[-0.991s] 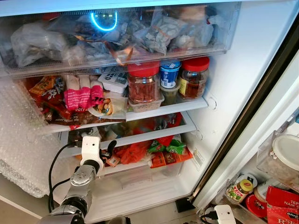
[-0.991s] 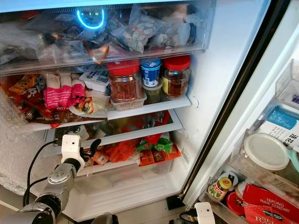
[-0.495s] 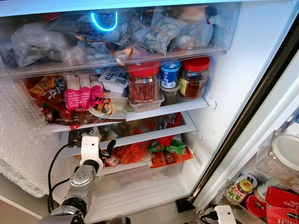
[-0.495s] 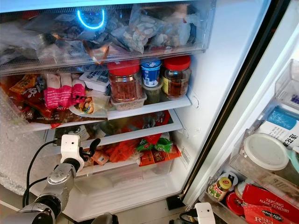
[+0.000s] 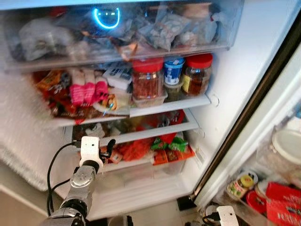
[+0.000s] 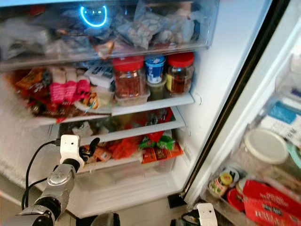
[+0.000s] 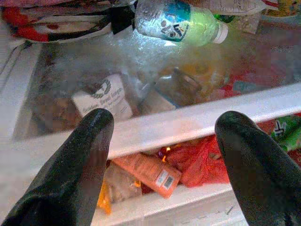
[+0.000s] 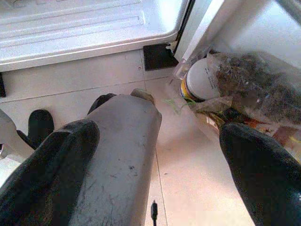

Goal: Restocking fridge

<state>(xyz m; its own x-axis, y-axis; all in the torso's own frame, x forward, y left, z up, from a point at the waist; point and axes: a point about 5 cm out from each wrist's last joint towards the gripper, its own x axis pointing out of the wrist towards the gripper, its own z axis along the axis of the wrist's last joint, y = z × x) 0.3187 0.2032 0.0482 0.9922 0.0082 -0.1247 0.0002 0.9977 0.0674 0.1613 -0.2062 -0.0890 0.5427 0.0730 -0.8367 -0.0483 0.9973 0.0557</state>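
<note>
The fridge stands open before me, its shelves packed. My left gripper point(image 5: 107, 149) is open at the front edge of the low white shelf point(image 7: 197, 117), with nothing between its fingers. Just below that edge lie an orange packet point(image 7: 149, 169) and a red-orange bag point(image 5: 134, 149). On the shelf behind the edge lie a plastic bottle point(image 7: 178, 21) on its side and a white labelled pack point(image 7: 99, 96). My right gripper point(image 8: 157, 136) hangs open low over the tiled floor by the fridge's foot, holding nothing.
Two red-lidded jars point(image 5: 147, 80) point(image 5: 198, 73) and a blue cup point(image 5: 173, 69) stand on the upper shelf beside pink packets point(image 5: 84, 89). Green packets point(image 5: 170, 143) lie on the low shelf. The door rack point(image 5: 277, 188) at right holds jars and red packs. Bubble wrap hangs at left.
The camera has shifted a little and the picture is now blurred. The left gripper stays at the same shelf edge, still open.
</note>
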